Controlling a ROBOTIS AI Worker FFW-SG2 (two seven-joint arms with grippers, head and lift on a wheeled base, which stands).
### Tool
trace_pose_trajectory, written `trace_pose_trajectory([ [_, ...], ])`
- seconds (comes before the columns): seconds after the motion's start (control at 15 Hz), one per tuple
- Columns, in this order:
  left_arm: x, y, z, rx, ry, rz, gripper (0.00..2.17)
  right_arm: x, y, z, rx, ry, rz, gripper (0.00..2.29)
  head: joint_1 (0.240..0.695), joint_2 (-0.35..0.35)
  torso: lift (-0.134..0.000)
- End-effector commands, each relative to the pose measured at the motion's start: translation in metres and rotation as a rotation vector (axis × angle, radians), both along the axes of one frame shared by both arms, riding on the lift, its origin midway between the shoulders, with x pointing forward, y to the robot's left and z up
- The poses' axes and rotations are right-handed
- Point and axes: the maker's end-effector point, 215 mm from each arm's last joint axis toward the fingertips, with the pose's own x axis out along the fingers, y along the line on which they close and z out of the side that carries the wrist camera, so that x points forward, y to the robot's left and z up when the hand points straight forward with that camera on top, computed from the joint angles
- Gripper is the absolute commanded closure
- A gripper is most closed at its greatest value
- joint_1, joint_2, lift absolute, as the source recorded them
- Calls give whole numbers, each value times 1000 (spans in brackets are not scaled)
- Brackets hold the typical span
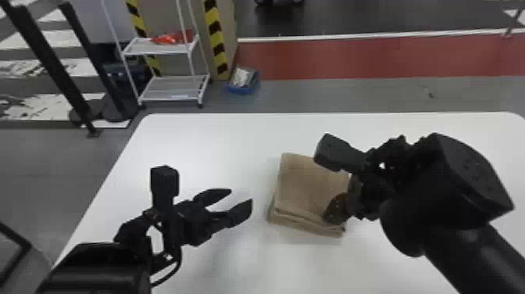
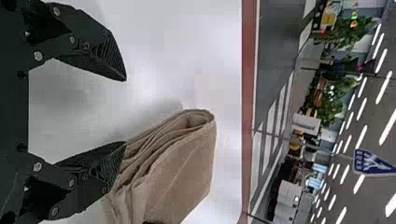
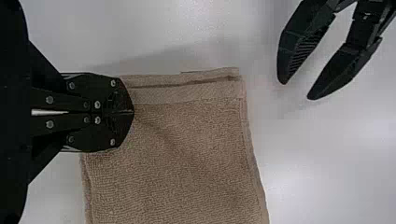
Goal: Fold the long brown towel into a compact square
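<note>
While the left gripper hangs wide open just off the left side of the brown towel, the right gripper is right in on the cloth, its two fingers closed together over the near right corner! Whether any cloth is pinched between those tips, I cannot tell. And look at that towel: folded into a thick, squarish stack, lying flat on the white counter, well inside the far edge and well apart from the left edge. Along its near side the layers show, one on top of another. Over to the left wrist view, and there they are again, several folds stacked close, with a rounded bend at one end. The right wrist view has the hem running as a neat band past the closed fingertips. Beyond the counter, a white rack carries something red, with a blue bin on the floor beside it.
</note>
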Motion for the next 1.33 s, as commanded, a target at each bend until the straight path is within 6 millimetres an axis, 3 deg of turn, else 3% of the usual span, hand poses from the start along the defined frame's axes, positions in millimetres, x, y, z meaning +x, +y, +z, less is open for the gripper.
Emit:
trace_pose_trajectory([
  [0.0,5,-15,25,-38,-83,-3,2,0,1,0,-3,-1,5,2145,695,139,-120],
  [0.2,3,-66,49,-81,-208,-82,6,-1,5,1,1,-3,8,2142,695,116,-120],
  [0.33,7,-87,36,-65,-193,-114,6,0,7,3,1,-10,10,2142,695,87,-120],
  [0.67,17,-84,12,-24,-156,-115,16,13,-2,6,-28,-43,17,2145,695,40,-120],
  [1.07,14,-87,5,-17,-143,-126,16,31,-21,4,-69,-68,15,2142,695,23,-120],
  [1.27,15,-80,6,-16,-145,-118,16,28,-19,18,0,-70,-10,2142,695,12,-120],
])
